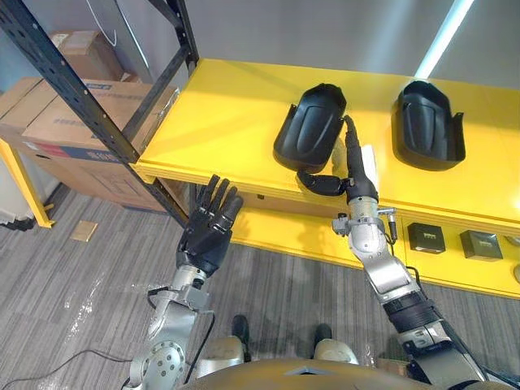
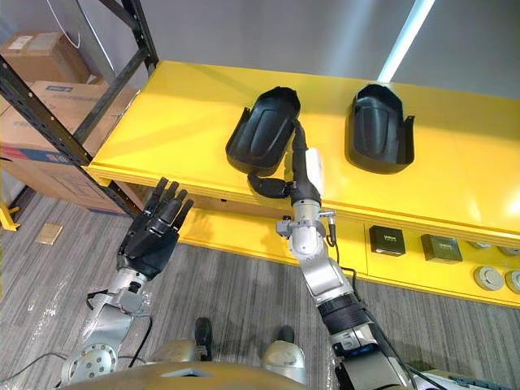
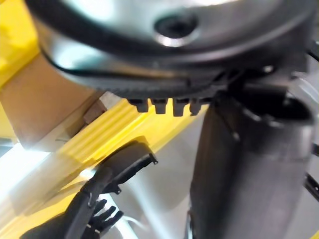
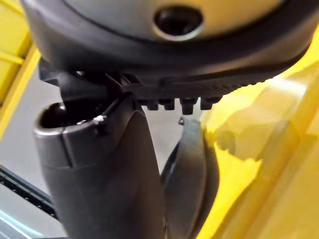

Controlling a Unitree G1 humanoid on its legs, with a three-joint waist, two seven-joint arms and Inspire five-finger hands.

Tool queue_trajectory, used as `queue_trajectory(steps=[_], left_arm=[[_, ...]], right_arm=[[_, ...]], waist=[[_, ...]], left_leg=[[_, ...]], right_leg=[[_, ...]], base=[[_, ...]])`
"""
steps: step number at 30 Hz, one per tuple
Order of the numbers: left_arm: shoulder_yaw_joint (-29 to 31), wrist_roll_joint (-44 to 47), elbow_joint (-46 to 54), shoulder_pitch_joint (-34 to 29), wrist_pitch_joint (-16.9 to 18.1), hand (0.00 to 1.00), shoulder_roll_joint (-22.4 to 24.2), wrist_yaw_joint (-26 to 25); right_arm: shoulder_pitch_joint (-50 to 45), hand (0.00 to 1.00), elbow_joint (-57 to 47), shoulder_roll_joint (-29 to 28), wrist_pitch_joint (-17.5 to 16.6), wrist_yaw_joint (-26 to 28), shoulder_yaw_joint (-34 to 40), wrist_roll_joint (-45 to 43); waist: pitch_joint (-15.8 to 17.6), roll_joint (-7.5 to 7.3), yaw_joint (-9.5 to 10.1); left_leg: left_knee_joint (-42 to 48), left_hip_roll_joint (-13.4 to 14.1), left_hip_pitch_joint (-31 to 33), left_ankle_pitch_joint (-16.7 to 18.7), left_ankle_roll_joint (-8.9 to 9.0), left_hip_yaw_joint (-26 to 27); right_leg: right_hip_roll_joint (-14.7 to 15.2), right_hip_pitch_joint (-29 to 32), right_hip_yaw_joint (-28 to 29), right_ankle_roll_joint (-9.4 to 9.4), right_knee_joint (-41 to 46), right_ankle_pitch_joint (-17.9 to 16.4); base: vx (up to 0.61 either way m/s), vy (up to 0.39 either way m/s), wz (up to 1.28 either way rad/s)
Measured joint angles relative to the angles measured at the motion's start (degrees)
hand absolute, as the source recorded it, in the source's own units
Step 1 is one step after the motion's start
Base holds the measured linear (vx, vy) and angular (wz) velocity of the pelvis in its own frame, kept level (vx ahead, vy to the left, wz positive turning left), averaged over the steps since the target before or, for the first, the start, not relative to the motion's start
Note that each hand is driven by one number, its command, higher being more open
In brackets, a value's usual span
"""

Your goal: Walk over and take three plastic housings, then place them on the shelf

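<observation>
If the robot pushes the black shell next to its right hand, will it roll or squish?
Probably neither. The black housing lies hollow side up on the yellow shelf and holds its rounded shape, so it looks stiff. Its smooth, shiny surface suggests it would slide rather than roll. It looks hollow, so likely light.

Plastic housings [image 1: 310,127] are black, the shelf [image 1: 219,122] yellow, the carpet [image 1: 97,268] streaked grey, boxes [image 1: 65,122] brown.

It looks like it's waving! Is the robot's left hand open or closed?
Open. The left hand has straight, spread fingers and holds nothing.
</observation>
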State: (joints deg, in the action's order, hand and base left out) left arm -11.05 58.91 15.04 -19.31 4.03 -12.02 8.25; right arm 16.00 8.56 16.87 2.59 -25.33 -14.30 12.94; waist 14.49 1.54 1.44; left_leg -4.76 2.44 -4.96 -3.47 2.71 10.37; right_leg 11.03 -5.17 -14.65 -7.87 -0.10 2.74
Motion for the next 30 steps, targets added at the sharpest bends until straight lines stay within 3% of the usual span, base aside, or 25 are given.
queue_trajectory(steps=[8,22,30], left_arm=[[-0.4,2.2,-1.4,2.9,1.2,1.00,0.5,0.1],[-0.4,2.2,-1.4,3.3,1.5,1.00,0.9,0.6],[1.6,2.2,-1.1,2.8,2.8,1.00,1.3,0.5]], right_arm=[[8.5,1.00,6.8,-1.4,4.5,-4.2,0.1,0.1],[12.9,1.00,8.8,-1.4,5.5,-6.8,0.4,0.0],[-3.9,1.00,-23.7,-1.2,3.7,-5.1,7.4,0.1]], waist=[[2.2,0.80,-0.03],[4.2,1.43,-0.12],[5.5,1.03,-0.96]], left_leg=[[0.0,0.0,0.5,-0.6,-0.05,-0.8],[0.0,0.0,0.8,-0.7,-0.09,-1.3],[0.3,0.1,1.6,-0.1,-0.04,-0.1]], right_leg=[[0.0,0.2,-0.5,0.07,0.1,0.2],[0.0,0.3,-0.9,0.12,0.1,0.1],[0.0,1.4,-0.2,0.13,0.0,0.1]], base=[[-0.01,0.000,0.04],[0.00,0.001,0.01],[0.02,-0.001,-0.06]])
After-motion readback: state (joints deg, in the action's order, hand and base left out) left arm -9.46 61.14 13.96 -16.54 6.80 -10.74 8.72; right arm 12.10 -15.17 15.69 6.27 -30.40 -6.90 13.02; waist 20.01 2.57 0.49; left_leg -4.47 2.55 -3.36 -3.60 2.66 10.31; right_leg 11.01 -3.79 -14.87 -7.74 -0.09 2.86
